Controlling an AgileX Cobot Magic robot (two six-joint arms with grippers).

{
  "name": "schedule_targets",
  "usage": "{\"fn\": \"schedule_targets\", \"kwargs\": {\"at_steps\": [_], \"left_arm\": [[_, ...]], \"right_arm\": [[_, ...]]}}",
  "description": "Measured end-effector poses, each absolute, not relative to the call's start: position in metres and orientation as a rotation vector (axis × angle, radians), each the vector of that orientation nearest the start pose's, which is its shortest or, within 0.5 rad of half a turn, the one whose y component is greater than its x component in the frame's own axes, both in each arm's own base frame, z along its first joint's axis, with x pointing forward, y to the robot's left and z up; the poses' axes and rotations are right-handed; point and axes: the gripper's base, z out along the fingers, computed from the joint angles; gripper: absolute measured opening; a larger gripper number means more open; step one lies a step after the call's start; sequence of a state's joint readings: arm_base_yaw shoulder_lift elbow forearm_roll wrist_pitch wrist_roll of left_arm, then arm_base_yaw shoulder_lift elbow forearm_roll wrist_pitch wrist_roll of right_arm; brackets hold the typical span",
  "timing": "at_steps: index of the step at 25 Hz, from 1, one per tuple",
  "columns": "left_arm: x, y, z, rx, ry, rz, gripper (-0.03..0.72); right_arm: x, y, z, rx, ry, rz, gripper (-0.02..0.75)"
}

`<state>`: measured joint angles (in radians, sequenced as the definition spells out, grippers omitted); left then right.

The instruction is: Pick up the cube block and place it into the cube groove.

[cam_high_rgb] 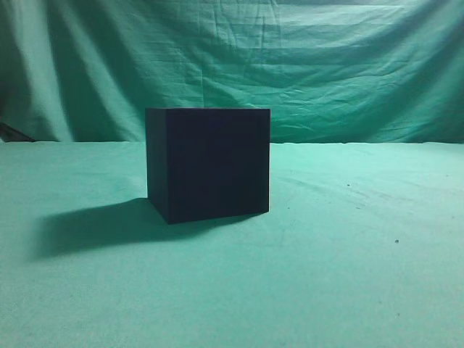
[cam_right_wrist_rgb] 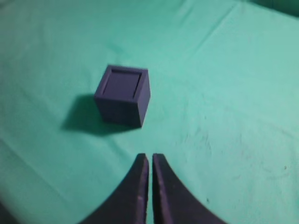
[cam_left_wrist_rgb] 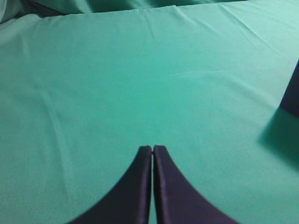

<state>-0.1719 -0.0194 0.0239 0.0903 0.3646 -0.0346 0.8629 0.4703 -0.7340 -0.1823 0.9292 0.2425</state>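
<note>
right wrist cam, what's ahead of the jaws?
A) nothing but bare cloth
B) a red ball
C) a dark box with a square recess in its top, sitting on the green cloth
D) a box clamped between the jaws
C: the right wrist view shows the dark box standing alone on the green cloth, a square recess framed in its top face, beyond the right gripper, whose jaws are closed and hold nothing.

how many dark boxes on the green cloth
1. The cube groove box stands at centre, ahead of the right tool. Anything seated in its inset top may be hidden.
</note>
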Motion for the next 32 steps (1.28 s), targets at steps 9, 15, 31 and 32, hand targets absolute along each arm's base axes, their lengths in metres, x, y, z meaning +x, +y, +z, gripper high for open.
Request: {"fn": "schedule_targets", "kwargs": {"at_steps": [9,15,31,32], "left_arm": [[0.052,-0.006,0.173,0.183,1.843,-0.055,0.000],[0.052,-0.006,0.173,0.183,1.843,-0.055,0.000],[0.052,-0.006,0.173,0.183,1.843,-0.055,0.000],[0.052,-0.006,0.173,0.183,1.843,-0.055,0.000]], "right_arm": [[0.050,0.018,0.296,-0.344,1.876,0.314,0.000],[0.051,0.009,0.259,-0.158,1.780,0.202,0.000],[0.052,0.001,0.170,0.052,1.888,0.096,0.000],[0.052,0.001,0.170,0.045,1.888,0.091,0.000]]}}
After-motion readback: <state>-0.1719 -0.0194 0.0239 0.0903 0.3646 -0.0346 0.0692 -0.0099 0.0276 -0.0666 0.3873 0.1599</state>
